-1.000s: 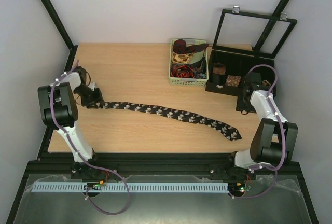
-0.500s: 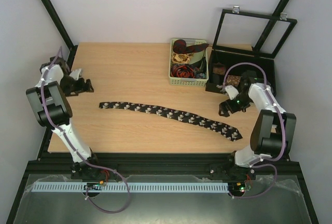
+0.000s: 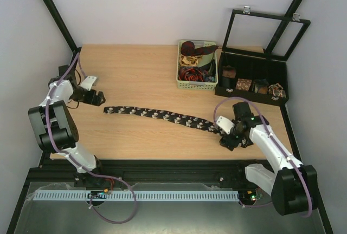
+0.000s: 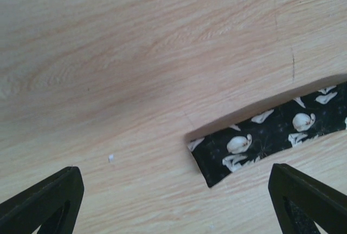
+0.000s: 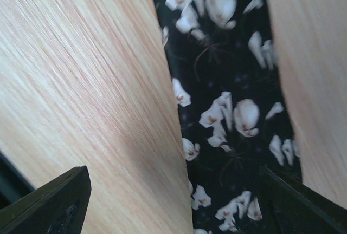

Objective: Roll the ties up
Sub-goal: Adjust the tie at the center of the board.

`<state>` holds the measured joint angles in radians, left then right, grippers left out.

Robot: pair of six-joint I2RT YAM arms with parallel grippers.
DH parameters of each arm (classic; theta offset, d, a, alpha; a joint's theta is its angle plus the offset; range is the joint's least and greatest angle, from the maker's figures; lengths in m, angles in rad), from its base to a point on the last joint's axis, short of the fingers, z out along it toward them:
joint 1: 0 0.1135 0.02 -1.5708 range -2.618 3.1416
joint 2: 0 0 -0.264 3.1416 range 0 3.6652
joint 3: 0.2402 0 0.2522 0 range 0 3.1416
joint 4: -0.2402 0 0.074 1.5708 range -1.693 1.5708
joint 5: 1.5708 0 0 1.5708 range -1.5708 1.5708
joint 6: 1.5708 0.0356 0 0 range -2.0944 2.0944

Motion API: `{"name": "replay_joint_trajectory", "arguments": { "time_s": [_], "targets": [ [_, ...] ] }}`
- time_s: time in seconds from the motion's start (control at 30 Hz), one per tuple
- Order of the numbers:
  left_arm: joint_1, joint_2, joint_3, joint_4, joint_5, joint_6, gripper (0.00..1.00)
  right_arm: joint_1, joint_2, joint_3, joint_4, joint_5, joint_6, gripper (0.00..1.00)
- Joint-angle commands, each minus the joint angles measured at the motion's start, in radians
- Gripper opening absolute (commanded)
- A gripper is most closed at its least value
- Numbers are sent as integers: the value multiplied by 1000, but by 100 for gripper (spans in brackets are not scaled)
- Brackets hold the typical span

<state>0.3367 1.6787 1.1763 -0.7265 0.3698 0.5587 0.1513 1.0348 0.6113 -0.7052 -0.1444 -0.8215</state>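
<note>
- The black tie [image 3: 162,116], printed with white figures, lies flat on the desk [image 3: 141,77]. It runs in a long slant from near the left side down toward the near right, in the same line as half a second ago.
- The left hand [image 3: 98,98] had pulled back toward the left edge half a second ago. Now it sits closer in, just beside the tie's narrow end and apart from it.
- In the left wrist view its fingers [image 4: 49,201] are spread wide. The narrow end [image 4: 255,144] lies ahead of the gap on bare wood, and the hand holds nothing.
- The right hand [image 3: 226,139] was beside the box [image 3: 255,98] half a second ago. It is now near the front of the desk, over the tie's wide end, so the tip seen earlier is hidden beneath it.
- In the right wrist view its fingers [image 5: 54,204] are also spread. The broad cloth [image 5: 227,109] runs up between them, nearer the right-hand finger; whether they touch it I cannot tell.
- With that arm moved off, the coiled ties [image 3: 243,84] show in the box's compartments.
- The basket [image 3: 195,85] still holds loose red and beige ties [image 3: 191,60].
</note>
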Motion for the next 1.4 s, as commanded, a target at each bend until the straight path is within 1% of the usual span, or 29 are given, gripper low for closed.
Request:
{"name": "replay_joint_trajectory", "arguments": {
  "time_s": [0.0, 0.03, 0.17, 0.23, 0.27, 0.33, 0.37, 0.4, 0.5, 0.57, 0.63, 0.73, 0.83, 0.97, 1.03, 1.07, 1.17, 1.37],
  "targets": [
    [-18, 14, 2, 65, 22, 29, 96, 66, -12, -128, 181, 169, -30, 84],
    [-19, 17, 4, 66, 29, 27, 96, 73, -7, -145, 219, 205, -29, 83],
    [-25, -7, -17, 100, 37, 46, 96, 80, 21, -169, 327, 291, -24, 71],
    [-31, -17, -33, 122, 29, 54, 96, 82, 32, -180, 376, 316, -36, 53],
    [-33, -17, -35, 128, 24, 54, 96, 82, 38, -182, 392, 318, -46, 42],
    [-32, -9, -29, 131, 17, 52, 96, 82, 50, -154, 394, 314, -49, 17],
    [-32, -5, -26, 129, 16, 56, 96, 83, 56, -120, 374, 304, -41, 7],
    [-33, -3, -24, 128, 16, 64, 96, 82, 60, -81, 341, 291, -35, 2],
    [-35, -7, -28, 126, 29, 114, 96, 80, 81, 51, 218, 250, -5, 1],
    [-40, -8, -29, 97, 54, 188, 96, 75, 117, 151, 54, 170, 2, 1],
    [-44, -9, -29, 37, 89, 337, 96, 72, 170, 235, -95, 105, 0, 1],
    [-53, -16, -50, -80, 102, 562, 95, 49, 276, 322, -269, 53, -33, 1],
    [-65, -57, -119, -94, 70, 718, 92, -14, 388, 403, -385, -7, -51, 1],
    [-92, -139, -274, 23, -8, 847, 85, -79, 471, 487, -391, 7, -51, 1],
    [-113, -167, -330, 91, -36, 868, 81, -96, 490, 517, -386, 9, -57, 1],
    [-122, -173, -348, 122, -42, 869, 77, -99, 499, 525, -387, 12, -62, 1],
    [-144, -166, -354, 193, -40, 849, 69, -101, 512, 539, -387, 23, -75, 1],
    [-189, -114, -337, 298, -46, 830, 59, -101, 519, 547, -378, 38, -83, 1]
  ]
}}
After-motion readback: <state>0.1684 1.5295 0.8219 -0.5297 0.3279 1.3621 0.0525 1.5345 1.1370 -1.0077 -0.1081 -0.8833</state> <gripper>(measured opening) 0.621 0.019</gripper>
